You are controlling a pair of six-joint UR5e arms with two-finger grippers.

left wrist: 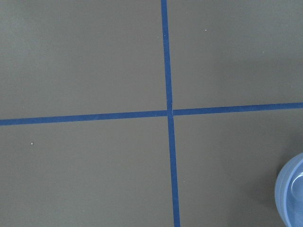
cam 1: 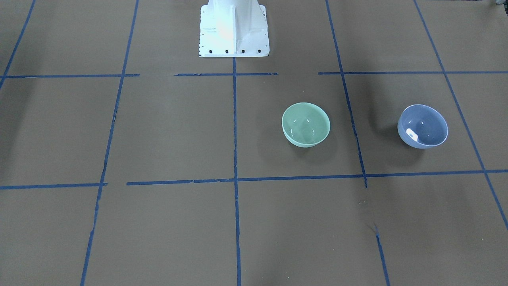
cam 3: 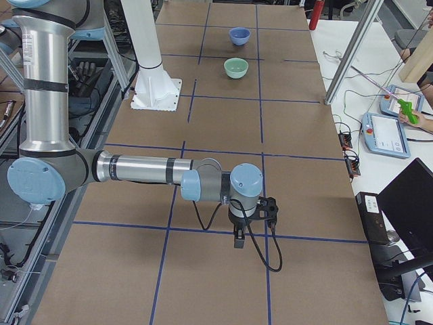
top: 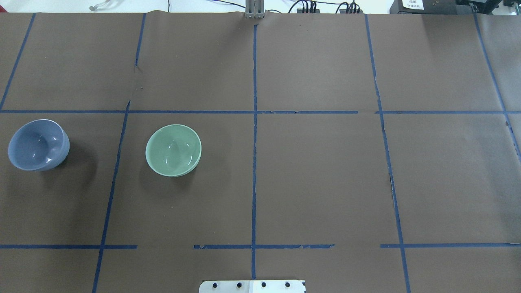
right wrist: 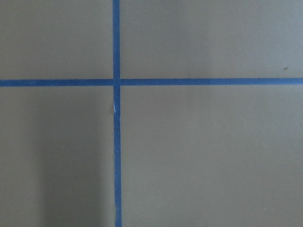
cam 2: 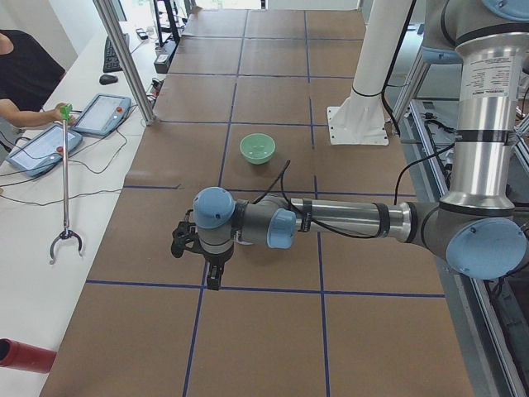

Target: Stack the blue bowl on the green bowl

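The blue bowl (cam 1: 422, 126) stands upright on the brown table, by the left edge of the overhead view (top: 38, 144). The green bowl (cam 1: 306, 124) stands upright about a bowl's width and a half from it, nearer the table's middle (top: 173, 150). Both are empty and apart. Only the blue bowl's rim (left wrist: 292, 196) shows, at the lower right edge of the left wrist view. My left gripper (cam 2: 212, 279) hangs above the table in the exterior left view. My right gripper (cam 3: 238, 240) hangs far from both bowls. I cannot tell whether either is open or shut.
The white post stands at the table's middle edge. Blue tape lines (top: 254, 142) grid the brown cover. A side bench with tablets (cam 2: 103, 114), a grabber stick (cam 2: 64, 190) and an operator runs along the far side.
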